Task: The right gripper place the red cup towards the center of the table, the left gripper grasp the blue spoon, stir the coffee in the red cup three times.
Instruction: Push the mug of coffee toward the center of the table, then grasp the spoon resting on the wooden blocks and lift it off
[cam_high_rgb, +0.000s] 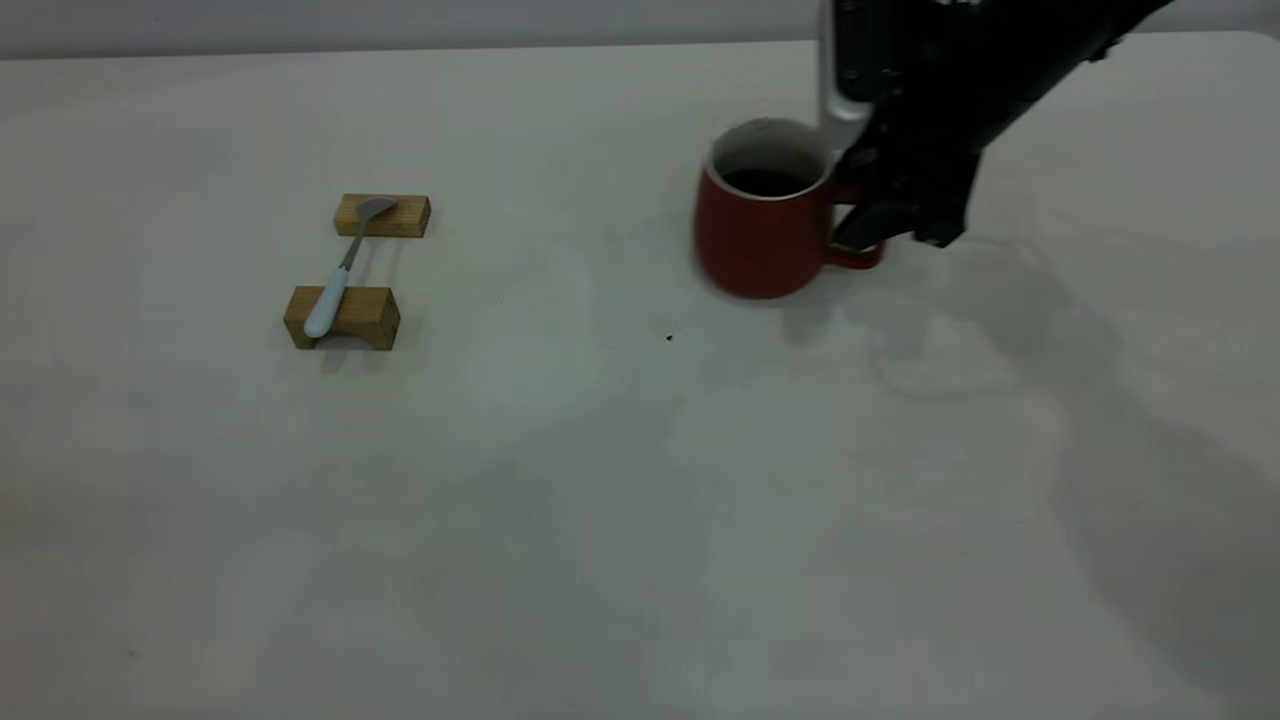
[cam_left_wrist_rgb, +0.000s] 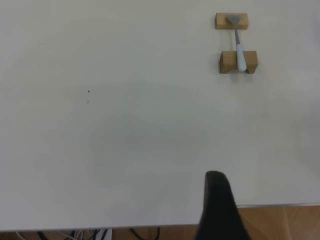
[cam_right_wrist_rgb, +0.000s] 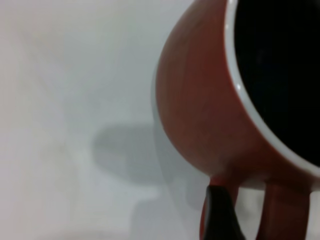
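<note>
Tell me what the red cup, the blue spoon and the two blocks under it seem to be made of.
The red cup: probably glazed ceramic, with a smooth dark-red outside and a white rim and interior.
The blue spoon: its neck and bowl look like grey metal; the pale blue handle could be plastic or ceramic, hard to tell.
The two blocks: wood, tan with visible grain, seemingly unpainted.

This looks like a robot lab bench or test set-up, not a home or kitchen. A wide, plain off-white table (cam_high_rgb: 560, 520) fills nearly the whole exterior view, with only a strip of bare pale wall (cam_high_rgb: 400, 22) along the top edge. In the left wrist view, loose cables (cam_left_wrist_rgb: 100, 234) hang under the table's edge at the bottom left, beside wood-toned flooring (cam_left_wrist_rgb: 285, 222) at the bottom right.
</note>
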